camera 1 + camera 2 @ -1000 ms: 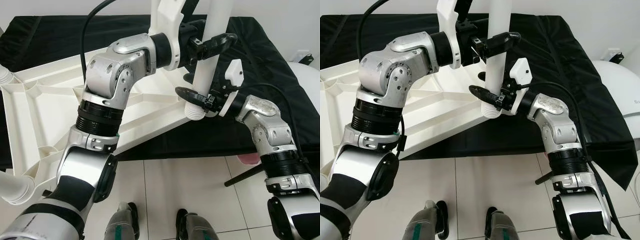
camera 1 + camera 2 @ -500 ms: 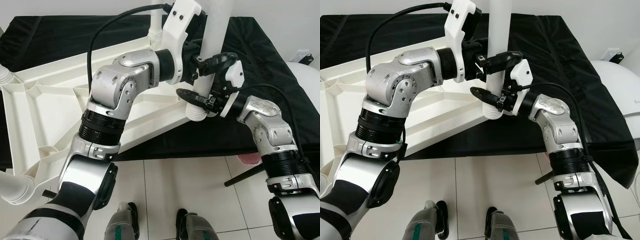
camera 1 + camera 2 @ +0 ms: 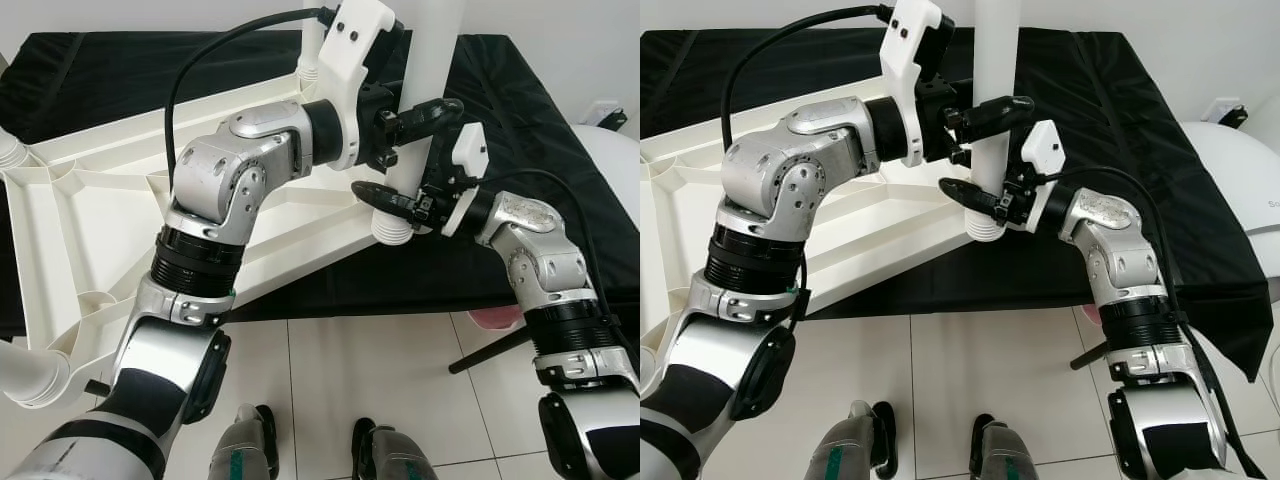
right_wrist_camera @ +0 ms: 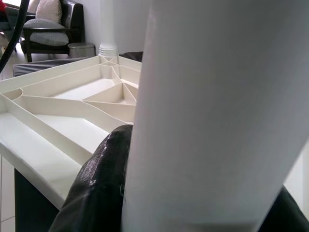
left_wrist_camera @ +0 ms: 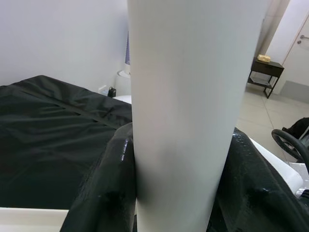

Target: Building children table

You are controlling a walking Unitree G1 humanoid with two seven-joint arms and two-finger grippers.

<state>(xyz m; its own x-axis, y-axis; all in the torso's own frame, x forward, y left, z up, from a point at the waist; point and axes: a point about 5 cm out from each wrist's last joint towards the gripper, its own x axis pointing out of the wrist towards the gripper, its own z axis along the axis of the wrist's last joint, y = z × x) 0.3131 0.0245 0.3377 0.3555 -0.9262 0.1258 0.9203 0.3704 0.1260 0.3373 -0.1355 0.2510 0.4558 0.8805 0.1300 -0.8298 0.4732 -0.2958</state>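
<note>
A white table leg [image 3: 428, 60] stands upright at the near corner of the upturned white ribbed tabletop [image 3: 90, 230]. Its threaded end [image 3: 392, 228] points down, just past the tabletop's edge. My left gripper [image 3: 425, 112] is shut on the leg from the left, with one black finger [image 3: 432, 108] wrapped across its front. Lower down, close above the thread, my right gripper [image 3: 396, 200] is shut on the same leg. In the left wrist view the leg [image 5: 183, 106] sits between both black fingers [image 5: 104, 193]. The right wrist view shows the leg [image 4: 212, 111] against a finger [image 4: 99, 186].
The tabletop lies on a black-covered surface [image 3: 120, 70]. More white legs show at its left corners [image 3: 30, 375] and at the back [image 3: 312, 40]. A white rounded object [image 3: 612, 140], a pink item [image 3: 497, 318] and a black rod [image 3: 490, 350] are at the right, on a tiled floor [image 3: 380, 370].
My left forearm has swung round and its gripper has shifted down the leg, then up a little. The leg and my right gripper have stayed almost in place.
</note>
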